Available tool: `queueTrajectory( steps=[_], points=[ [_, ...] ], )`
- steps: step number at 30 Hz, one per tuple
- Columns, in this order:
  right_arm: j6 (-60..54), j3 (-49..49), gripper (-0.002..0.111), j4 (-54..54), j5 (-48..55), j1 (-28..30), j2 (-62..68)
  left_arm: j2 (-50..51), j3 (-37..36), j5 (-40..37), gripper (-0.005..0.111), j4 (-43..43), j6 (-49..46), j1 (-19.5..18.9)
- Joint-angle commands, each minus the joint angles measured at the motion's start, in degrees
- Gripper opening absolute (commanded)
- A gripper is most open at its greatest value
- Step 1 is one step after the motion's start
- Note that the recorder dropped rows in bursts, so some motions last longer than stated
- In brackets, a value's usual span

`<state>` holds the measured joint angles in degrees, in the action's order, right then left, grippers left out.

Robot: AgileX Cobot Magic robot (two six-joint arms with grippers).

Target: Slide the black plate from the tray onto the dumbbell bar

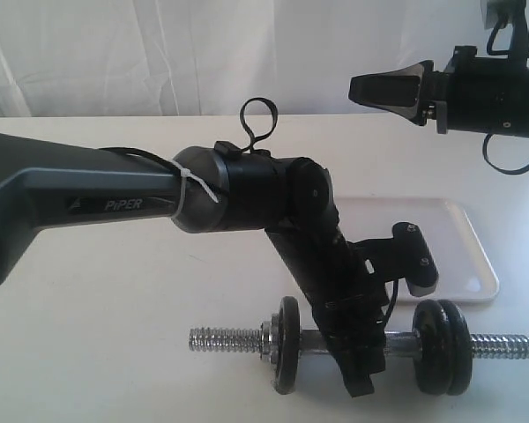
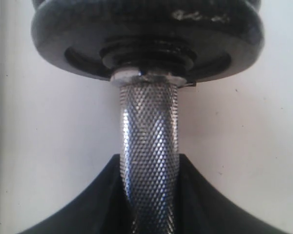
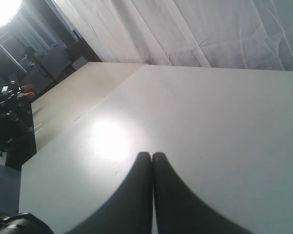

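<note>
The dumbbell bar (image 1: pixel 225 339) lies across the table near the front edge, with chrome threaded ends. My left gripper (image 1: pixel 360 379) is shut on its knurled middle (image 2: pixel 149 126), a finger (image 2: pixel 88 204) on each side. One black plate (image 1: pixel 288 344) sits on the bar left of the grip, and two black plates (image 1: pixel 443 345) sit side by side on the right. The left wrist view shows a plate (image 2: pixel 146 34) against a silver collar. Behind the bar lies the white tray (image 1: pixel 450 238), with no disc on its visible part. My right gripper (image 1: pixel 354 88) hangs high at the back right, shut and empty (image 3: pixel 152 155).
The left arm (image 1: pixel 88 198) stretches across the table from the left and hides part of the tray. A white curtain (image 1: pixel 203 53) backs the table. The right wrist view looks over the bare white tabletop (image 3: pixel 210 112) to its far edge.
</note>
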<state>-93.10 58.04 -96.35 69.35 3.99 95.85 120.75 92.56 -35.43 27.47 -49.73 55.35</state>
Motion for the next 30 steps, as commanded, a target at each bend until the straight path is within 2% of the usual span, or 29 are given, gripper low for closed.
queueTrajectory(
  steps=[1,30],
  points=[
    [-1.0,0.2,0.000,-0.4,0.6,0.4,-0.4,-3.5,2.8,1.3,0.000,7.4,0.1,0.3],
    [-1.0,0.2,0.000,-0.4,0.6,0.4,-0.4,-3.3,2.8,1.9,0.000,5.0,1.3,0.1]
  ],
)
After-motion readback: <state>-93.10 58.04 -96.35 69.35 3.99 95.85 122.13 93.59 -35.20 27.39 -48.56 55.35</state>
